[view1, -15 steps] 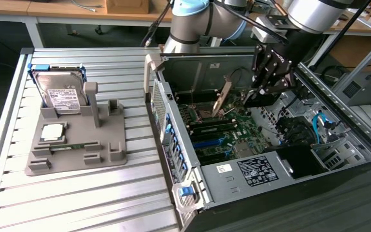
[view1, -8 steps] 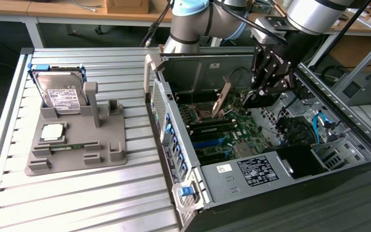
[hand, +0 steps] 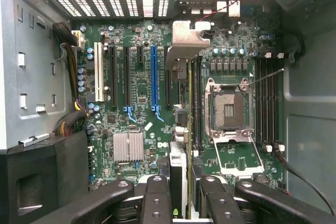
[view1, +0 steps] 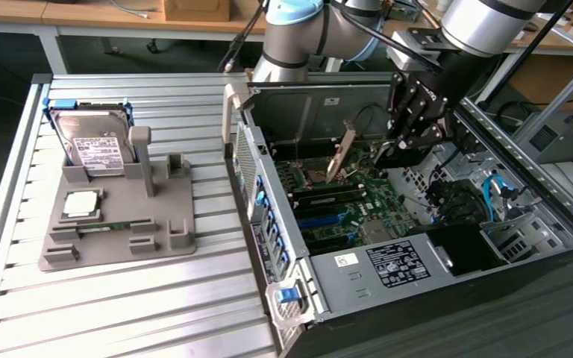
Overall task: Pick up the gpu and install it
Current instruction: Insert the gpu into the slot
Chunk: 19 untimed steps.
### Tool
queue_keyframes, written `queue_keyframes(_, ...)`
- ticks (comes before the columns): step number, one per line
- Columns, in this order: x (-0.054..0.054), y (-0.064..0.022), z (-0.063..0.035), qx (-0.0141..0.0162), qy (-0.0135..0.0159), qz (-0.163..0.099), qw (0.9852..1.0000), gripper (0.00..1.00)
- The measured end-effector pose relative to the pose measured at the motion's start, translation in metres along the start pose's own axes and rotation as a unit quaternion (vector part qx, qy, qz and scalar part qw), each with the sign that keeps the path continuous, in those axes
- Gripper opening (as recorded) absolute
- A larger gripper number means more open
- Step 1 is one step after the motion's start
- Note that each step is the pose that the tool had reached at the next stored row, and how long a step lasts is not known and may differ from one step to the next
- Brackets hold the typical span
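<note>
I see my gripper (view1: 398, 153) (hand: 184, 182) reaching down into the open computer case (view1: 525, 186) (hand: 31, 77). Its black fingers (hand: 157, 195) are partly closed and look clamped on the gpu (view1: 342, 153) (hand: 184, 45), one on each side of it. The gpu is a thin flat card. From the wrist I see it edge-on, with a shiny bent metal end far from the fingers. In the exterior view it hangs tilted just beside the gripper and above the board. Right under the gripper lies the green motherboard (view1: 366, 201) (hand: 136, 93), bumpy with tiny parts. It has long black slots, one blue slot (hand: 154, 77), a white one and a small ribbed silver block (hand: 128, 146). On the other side of the card from those slots is a square metal socket (hand: 228, 108) with nothing in it. The case walls are grey metal, and the wall past the card's shiny end has many small holes. A silver box with a white label (view1: 396, 265) sits in the case a bit away from the gripper. Well away from the gripper, outside the case, is a grey plastic holder (view1: 167, 201). A boxy silver hard drive (view1: 92, 145) stands in it, and a small square chip (view1: 80, 203) lies flat in it. Everything rests on a table (view1: 117, 313) made of long ribbed metal strips. Behind the arm are wooden desks (view1: 98, 11).
</note>
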<state>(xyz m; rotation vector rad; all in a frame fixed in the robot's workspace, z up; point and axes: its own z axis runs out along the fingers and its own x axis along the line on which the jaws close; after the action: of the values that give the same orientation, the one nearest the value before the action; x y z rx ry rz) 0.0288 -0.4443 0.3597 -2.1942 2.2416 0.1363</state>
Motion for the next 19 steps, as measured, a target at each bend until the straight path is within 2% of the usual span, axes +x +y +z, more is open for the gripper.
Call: queue_keyframes(19, 0.0053, 0.0067, 0.0059, 0.0, 0.0, 0.0, 1.0, 0.27)
